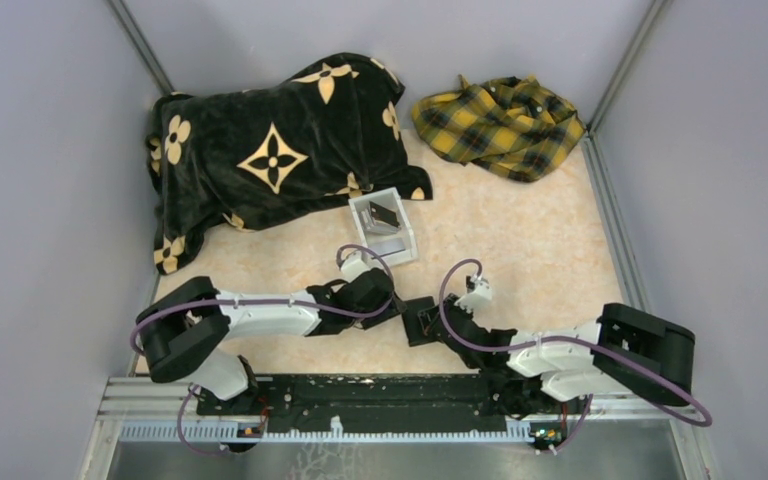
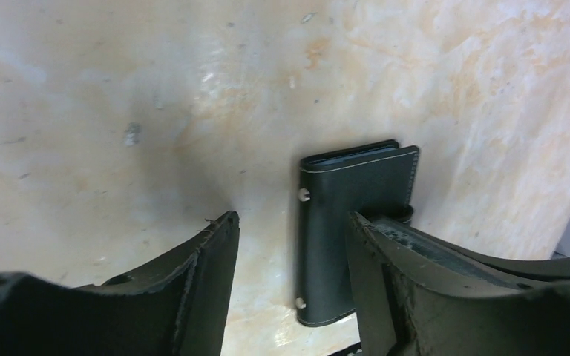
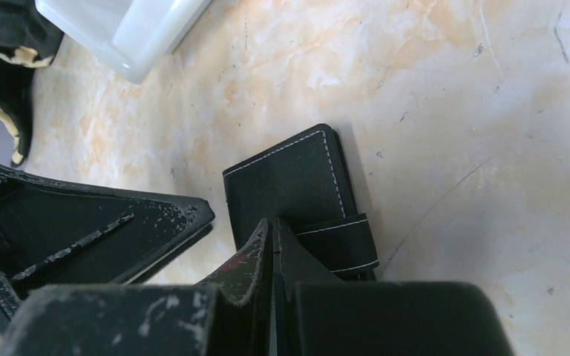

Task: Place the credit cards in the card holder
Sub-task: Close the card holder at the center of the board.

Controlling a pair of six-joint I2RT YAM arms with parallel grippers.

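Arms both lie low and stretch in toward the middle of the table (image 1: 540,250), wrists nearly meeting. The left arm (image 1: 260,318) runs from its base at 7 o'clock out toward 3. The left gripper (image 2: 293,221) is released, jaws spread wide and gripping nothing. One jaw hangs over the edge of the card holder (image 2: 341,193), the other over bare tabletop. That card holder lies flat and folded shut just below table centre, right between the two wrists. The right arm (image 1: 570,350) comes in from 5 o'clock pointing toward 9. The right gripper (image 3: 271,236) is clenched tight on itself, with its tips over the card holder next to the strap (image 3: 341,241). Can't tell if they're actually pressing on it.

Stuff around: a big black blanket (image 1: 270,150) with tan flowers fills the 10 to 11 o'clock corner. The white box (image 1: 407,238) sits just at the blanket's edge, at 11 o'clock from the card holder and near the left wrist. One dark card (image 1: 382,215) leans inside it. A yellow plaid cloth (image 1: 500,125) is bunched up at 1 o'clock, well apart from everything.

Room-wise, grey walls (image 1: 50,200) close in on the left, back and right, and a black rail (image 1: 380,395) runs along the near edge. The widest open stretch of tabletop is at 12 to 2 o'clock from the card holder. The 11 o'clock side is tight with the box and blanket.
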